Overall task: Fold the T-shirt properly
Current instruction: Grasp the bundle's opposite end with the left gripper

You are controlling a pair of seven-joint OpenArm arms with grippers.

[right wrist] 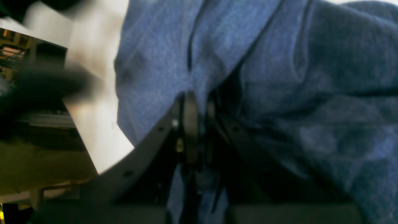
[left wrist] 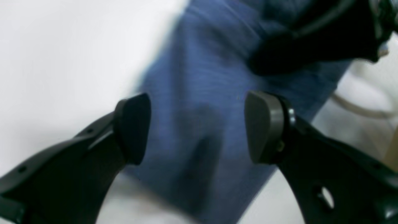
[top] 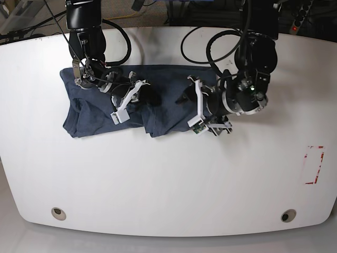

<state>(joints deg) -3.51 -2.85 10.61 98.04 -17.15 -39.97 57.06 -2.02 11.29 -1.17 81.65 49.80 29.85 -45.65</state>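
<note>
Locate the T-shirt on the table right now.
In the base view the T-shirt lies bunched on the white table's far left-centre, between the two arms.

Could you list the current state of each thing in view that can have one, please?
T-shirt: partly folded, rumpled, lying on the table.
Left gripper: open, empty, above the shirt.
Right gripper: shut on a fold of the T-shirt.

Bright even overhead light; both wrist views motion-blurred.
</note>
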